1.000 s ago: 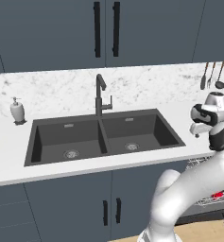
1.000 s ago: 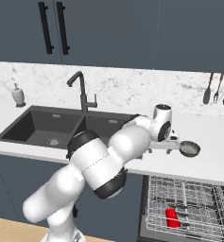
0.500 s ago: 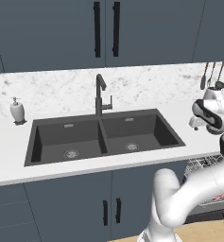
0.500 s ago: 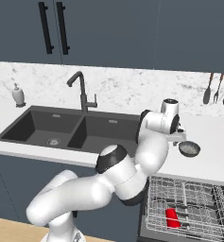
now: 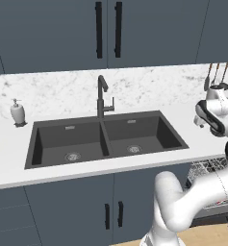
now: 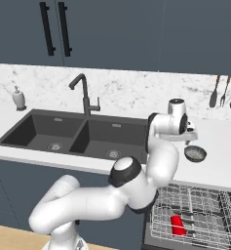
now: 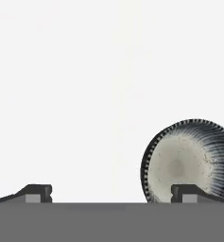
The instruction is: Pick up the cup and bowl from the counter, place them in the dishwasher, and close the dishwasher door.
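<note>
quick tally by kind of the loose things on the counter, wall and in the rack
small dark grey bowl with striped rim: 1
small bright red cup, in the wire rack: 1
white pump-top soap bottle: 1
dark hanging utensils: 4
total: 7

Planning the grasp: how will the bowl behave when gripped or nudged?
The bowl looks rigid and ceramic, so it likely keeps its shape. Shallow and round on the smooth counter, it probably slides if nudged. The open gripper may slip on its thin rim.
</note>
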Tool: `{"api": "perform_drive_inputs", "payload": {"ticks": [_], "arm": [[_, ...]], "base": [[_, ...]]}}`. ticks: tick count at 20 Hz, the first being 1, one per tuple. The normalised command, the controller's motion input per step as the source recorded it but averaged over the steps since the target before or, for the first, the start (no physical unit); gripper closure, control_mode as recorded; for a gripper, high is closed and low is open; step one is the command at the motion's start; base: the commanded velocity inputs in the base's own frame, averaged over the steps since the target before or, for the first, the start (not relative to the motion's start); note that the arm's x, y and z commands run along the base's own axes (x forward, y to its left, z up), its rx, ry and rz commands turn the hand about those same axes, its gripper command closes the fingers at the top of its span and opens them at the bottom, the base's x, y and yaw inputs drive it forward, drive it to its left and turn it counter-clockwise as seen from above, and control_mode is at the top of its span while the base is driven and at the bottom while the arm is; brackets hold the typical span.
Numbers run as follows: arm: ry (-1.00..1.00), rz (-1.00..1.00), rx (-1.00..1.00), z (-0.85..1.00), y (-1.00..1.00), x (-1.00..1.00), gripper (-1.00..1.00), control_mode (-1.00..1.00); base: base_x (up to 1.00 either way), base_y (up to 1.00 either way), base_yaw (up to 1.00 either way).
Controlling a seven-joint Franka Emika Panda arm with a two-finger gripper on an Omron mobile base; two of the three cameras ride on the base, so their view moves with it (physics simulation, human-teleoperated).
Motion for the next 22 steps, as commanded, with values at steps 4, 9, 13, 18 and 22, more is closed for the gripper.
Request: {"api": "perform_drive_inputs", "payload": {"ticks": [4, 9, 13, 18, 22], "arm": [[-0.01, -0.16, -0.08, -0.21, -0.18, -0.60, -1.00, -1.00], [0.00, -0.03, 0.00, -0.18, -0.21, -0.29, -1.00, -1.00], [0.02, 0.00, 0.00, -0.33, -0.18, 0.00, -1.00, -1.00], [0.00, 0.04, 0.01, -0.20, -0.06, 0.12, -1.00, -1.00], [-0.07, 0.10, 0.04, 0.09, -0.09, 0.15, -1.00, -1.00]], "base": [[0.00, 0.00, 0.00], [0.00, 0.00, 0.00], [0.00, 0.00, 0.00], [0.00, 0.00, 0.00], [0.00, 0.00, 0.00]]}}
